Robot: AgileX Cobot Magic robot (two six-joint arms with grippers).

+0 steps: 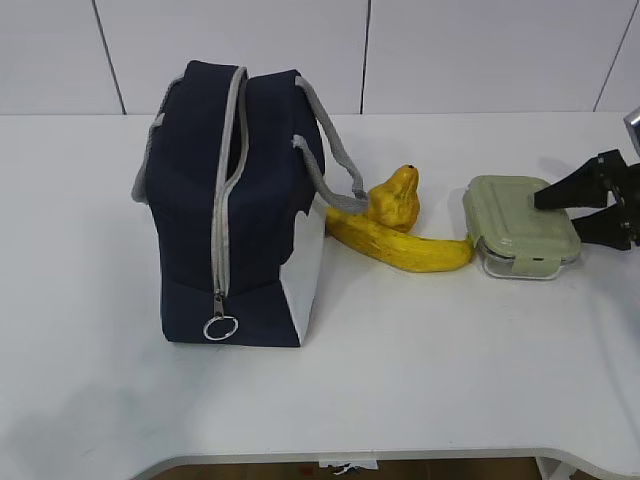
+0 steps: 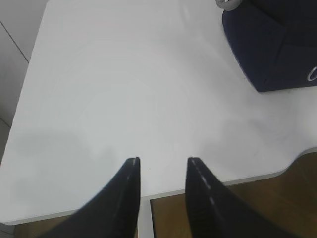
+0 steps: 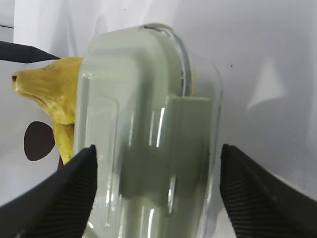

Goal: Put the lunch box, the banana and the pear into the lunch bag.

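Exterior view: lunch bag (image 1: 235, 210) zipped; lunch box (image 1: 520, 226) lidded.

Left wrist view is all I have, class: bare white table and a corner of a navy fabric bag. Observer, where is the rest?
Observer: The curved yellow banana lies right of the navy-blue fabric lunch bag, the lumpy yellow pear behind it.
Operator: And the box?
Observer: The clear lunch box with sage-green lid sits at the banana's right end.
Operator: Right arm?
Observer: The right gripper is open, one finger on each side of the box.
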